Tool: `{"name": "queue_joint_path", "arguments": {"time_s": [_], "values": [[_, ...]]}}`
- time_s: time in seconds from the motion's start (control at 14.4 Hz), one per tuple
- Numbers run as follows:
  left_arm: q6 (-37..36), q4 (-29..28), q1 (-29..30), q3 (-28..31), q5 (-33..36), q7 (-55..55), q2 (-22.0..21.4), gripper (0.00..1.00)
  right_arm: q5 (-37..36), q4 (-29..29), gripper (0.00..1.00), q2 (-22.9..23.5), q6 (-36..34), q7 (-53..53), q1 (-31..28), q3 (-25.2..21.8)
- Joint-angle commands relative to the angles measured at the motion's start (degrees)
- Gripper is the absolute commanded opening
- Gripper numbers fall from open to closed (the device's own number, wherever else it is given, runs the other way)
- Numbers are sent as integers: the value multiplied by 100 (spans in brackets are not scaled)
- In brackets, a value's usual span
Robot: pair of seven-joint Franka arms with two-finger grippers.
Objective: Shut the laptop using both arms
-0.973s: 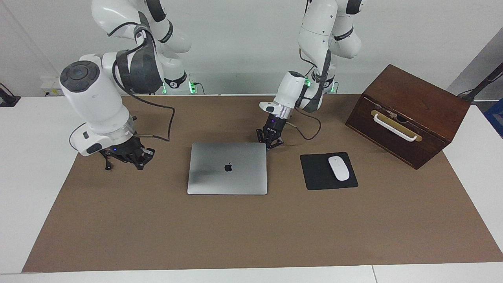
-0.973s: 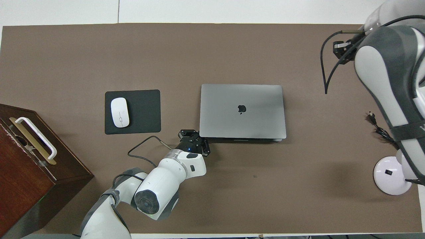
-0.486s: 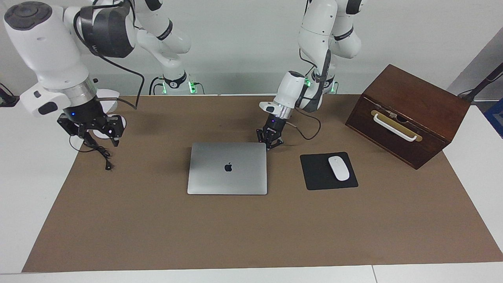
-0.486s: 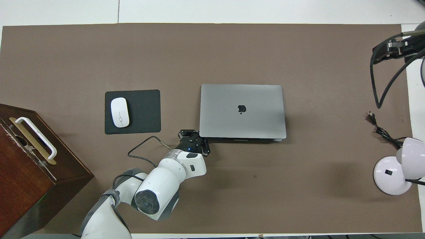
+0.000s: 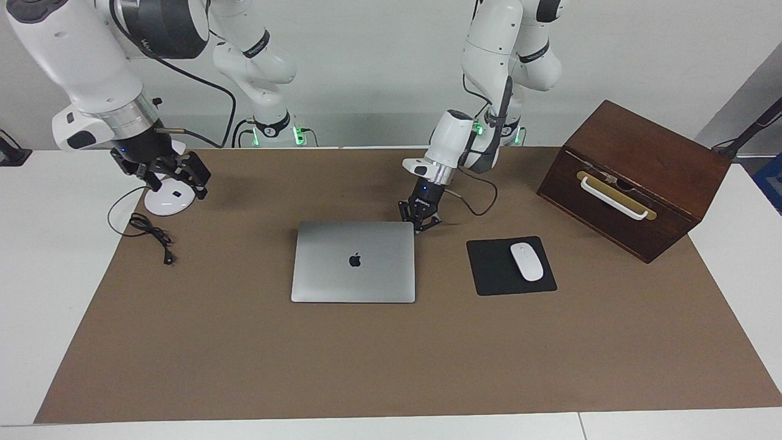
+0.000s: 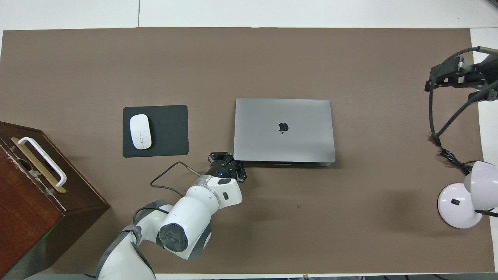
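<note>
The laptop [image 5: 353, 261] stands slightly open, so the closed left gripper [image 5: 420, 221] by its corner and the wide-open right gripper [image 5: 174, 174] over the mat's right side should close it gently.

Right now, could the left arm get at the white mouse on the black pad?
Probably yes. The left gripper, shut, sits by the laptop corner; bare mat lies between it and the white mouse.

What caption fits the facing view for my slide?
Slim silver-grey laptop stands slightly open; left gripper shut at its corner nearest the robots, right gripper raised in front of the white lamp base.
</note>
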Motion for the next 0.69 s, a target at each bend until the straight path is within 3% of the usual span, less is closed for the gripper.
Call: {"name": "queue_joint_path", "arguments": {"time_s": [0.0,0.42,0.63], "values": [[-164,-138,-48,145,-227,97,313,0,286,-767,100,-541,451,529,-8,88],[-217,-138,14,136,-297,9,190,0,101,-749,100,-699,460,905,799,97],[-828,-138,101,145,-324,-44,-247,0,84,-767,100,-708,696,1287,1222,97]]}}
